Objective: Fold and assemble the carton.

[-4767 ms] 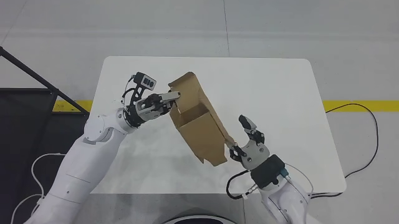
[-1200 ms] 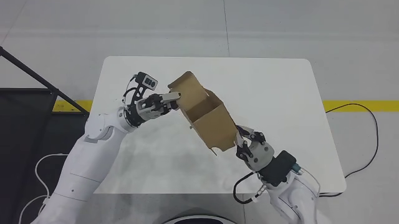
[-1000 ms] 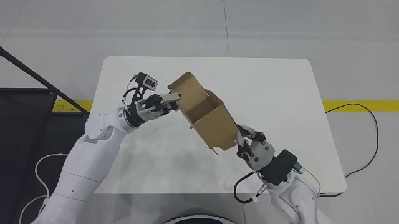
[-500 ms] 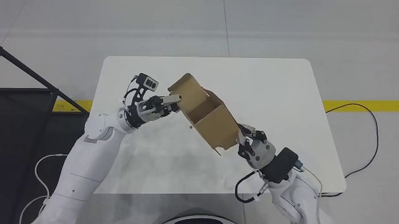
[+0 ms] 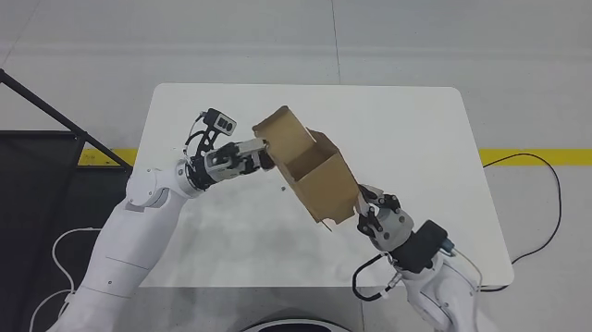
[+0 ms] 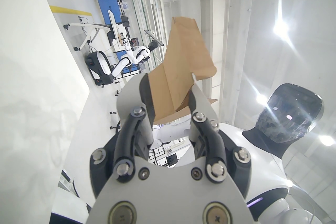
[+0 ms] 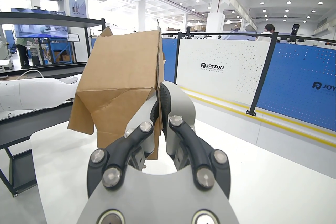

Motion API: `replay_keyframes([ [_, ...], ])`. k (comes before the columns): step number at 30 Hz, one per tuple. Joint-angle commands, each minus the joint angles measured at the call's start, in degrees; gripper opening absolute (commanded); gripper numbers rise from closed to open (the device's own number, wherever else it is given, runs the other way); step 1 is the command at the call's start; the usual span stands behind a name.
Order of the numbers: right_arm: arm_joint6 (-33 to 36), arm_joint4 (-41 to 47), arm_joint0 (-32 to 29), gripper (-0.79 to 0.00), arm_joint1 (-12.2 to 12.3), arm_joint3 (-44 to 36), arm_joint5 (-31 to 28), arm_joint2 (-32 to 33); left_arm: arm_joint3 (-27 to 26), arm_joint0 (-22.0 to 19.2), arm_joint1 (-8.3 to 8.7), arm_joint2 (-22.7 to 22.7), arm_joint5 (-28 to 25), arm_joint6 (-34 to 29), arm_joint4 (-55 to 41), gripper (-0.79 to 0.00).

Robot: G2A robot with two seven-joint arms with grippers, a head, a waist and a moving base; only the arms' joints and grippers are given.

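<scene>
A brown carton (image 5: 310,170) hangs above the middle of the white table (image 5: 416,129), opened into a box shape with its open mouth facing up. My left gripper (image 5: 262,154) is opening around the flap at the carton's left end; in the left wrist view its fingers (image 6: 145,93) stand apart around the folded cardboard (image 6: 181,59). At the opposite, near-right corner, my right gripper (image 5: 363,204) is shut on a thin panel edge, and the right wrist view shows the carton (image 7: 120,64) pinched between the pads of that gripper (image 7: 159,101).
A black frame and dark mat (image 5: 37,147) sit off the table's left side. A black cable (image 5: 546,202) loops on the floor past the right edge. The table's near edge lies just under my right arm.
The carton has gone from a skewed, partly open box to a squarer, more open one and shifted a little right. My right gripper closed on its corner and drew it rightward; the left gripper has begun to open.
</scene>
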Motion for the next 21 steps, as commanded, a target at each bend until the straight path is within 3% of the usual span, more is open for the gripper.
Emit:
replay_keyframes([
  [1, -0.2, 0.1, -0.2, -0.785, 0.0, 0.0, -0.1, 0.4, 0.0, 0.1, 0.04, -0.3, -0.1, -0.3, -0.1, 0.000],
  [13, 1.4, -4.5, -1.5, -0.785, 0.5, -0.3, 0.2, 3.0, -0.5, 2.4, 0.85, -5.2, -4.9, -7.9, -2.3, 0.000],
  [21, 1.4, -11.1, -3.7, -0.785, 0.4, -1.6, 8.0, 2.3, -2.5, 4.5, 1.30, -7.9, -7.9, -11.9, -3.7, 0.000],
])
